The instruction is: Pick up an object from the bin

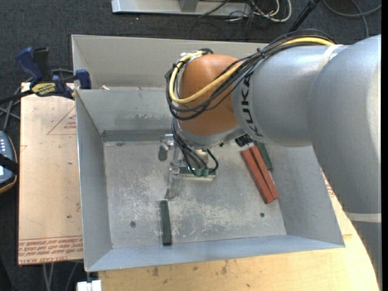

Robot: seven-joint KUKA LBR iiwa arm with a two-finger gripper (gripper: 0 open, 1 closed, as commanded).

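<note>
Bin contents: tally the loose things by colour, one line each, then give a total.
Dark green: 2, the thin stick lying on the floor of the bin near its front wall and another on the right, partly under the arm.
Red-orange: 2, the long bars lying side by side on the right side of the floor.
Total: 4

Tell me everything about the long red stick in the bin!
The long red stick is a straight bar, orange-red with a darker strip along its left edge. It lies flat and slanted on the right of the bin's floor, its far end hidden under the arm. A second red stick lies right alongside it.
</note>
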